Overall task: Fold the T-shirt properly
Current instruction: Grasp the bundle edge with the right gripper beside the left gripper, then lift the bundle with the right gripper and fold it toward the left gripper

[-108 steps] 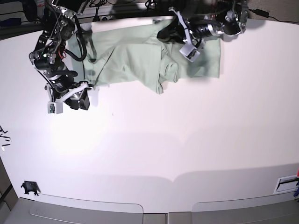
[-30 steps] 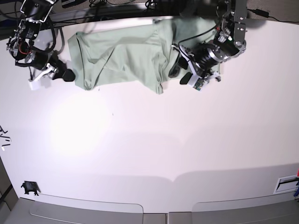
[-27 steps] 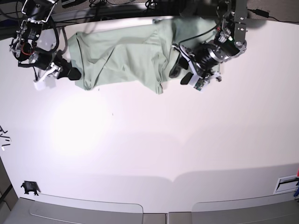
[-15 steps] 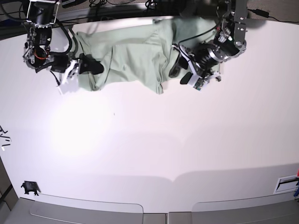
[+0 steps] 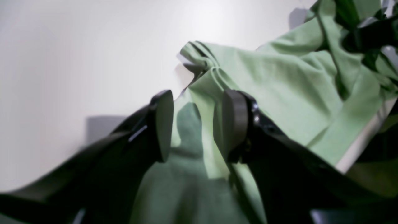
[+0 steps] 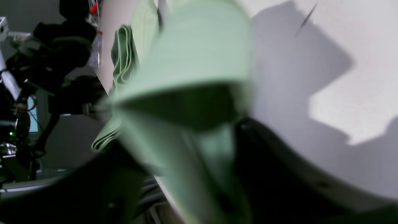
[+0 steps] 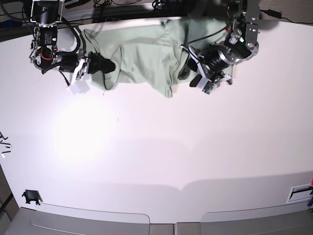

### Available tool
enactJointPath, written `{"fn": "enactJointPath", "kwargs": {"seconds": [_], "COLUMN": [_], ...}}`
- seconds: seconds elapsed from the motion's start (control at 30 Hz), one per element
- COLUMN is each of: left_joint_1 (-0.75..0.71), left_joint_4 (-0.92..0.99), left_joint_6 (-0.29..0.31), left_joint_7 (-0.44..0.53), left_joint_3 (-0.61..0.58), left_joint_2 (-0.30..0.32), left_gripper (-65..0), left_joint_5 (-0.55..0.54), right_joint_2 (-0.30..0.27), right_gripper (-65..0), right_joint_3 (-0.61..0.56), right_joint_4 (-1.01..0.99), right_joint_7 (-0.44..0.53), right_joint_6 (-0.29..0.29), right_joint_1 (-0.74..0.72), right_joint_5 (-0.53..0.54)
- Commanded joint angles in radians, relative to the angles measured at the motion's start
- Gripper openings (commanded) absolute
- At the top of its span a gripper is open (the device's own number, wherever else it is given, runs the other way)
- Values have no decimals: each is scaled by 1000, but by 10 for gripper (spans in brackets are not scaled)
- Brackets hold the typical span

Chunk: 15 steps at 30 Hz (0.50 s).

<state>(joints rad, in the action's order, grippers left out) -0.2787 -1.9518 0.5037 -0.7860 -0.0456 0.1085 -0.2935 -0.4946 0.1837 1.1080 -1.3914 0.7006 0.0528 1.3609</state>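
The pale mint-green T-shirt (image 7: pixel 146 54) lies crumpled along the far edge of the white table (image 7: pixel 156 156). My right gripper (image 7: pixel 103 65), on the base view's left, is shut on the shirt's left edge, which is pulled inward. In the right wrist view the blurred fabric (image 6: pixel 186 46) drapes over that gripper (image 6: pixel 199 146). My left gripper (image 7: pixel 185 72) rests on the shirt's right part. In the left wrist view it (image 5: pixel 199 124) is open, and its two pads straddle a raised fold of the shirt (image 5: pixel 279 87).
Dark cables (image 7: pixel 107 7) run behind the table's far edge. A small black object (image 7: pixel 31 197) sits at the front left corner. A white label (image 7: pixel 299 192) lies at the front right edge.
My right gripper came in from the left, took the shirt's left edge and dragged it to the right, bunching that side. My left gripper has moved toward the front.
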Motion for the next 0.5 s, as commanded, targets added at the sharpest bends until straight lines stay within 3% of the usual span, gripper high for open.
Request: {"fn": "enactJointPath", "kwargs": {"seconds": [0.0,0.07,0.2,0.33,0.47], "left_joint_1": [1,-19,-82,-161,-245], "left_joint_4": [-48,-102,-173,-175,-174], "left_joint_6": [4,4,-1,-1,-9], "left_joint_7": [21,15,1,0,0], "left_joint_3": [2,17,104,229,361], "left_joint_2": [17,49,107,154,164], "left_gripper": [-421,-460,-643,-650,-650], "left_joint_5": [-19,-16,-18,-18,-21], "right_joint_2": [-13,-13,-13,-13,-12], "right_gripper": [-531,-650,-650,-650,-650], "right_joint_3": [0,0,0,0,0], "right_joint_4": [6,6,6,7,8], "right_joint_7": [-5,-5,-5,-5,-5], "right_joint_6": [-2,-2,-2,-2,-2], "right_joint_1": [-3,-3,-12,-41,-89], "right_joint_5": [8,8,9,8,8]}}
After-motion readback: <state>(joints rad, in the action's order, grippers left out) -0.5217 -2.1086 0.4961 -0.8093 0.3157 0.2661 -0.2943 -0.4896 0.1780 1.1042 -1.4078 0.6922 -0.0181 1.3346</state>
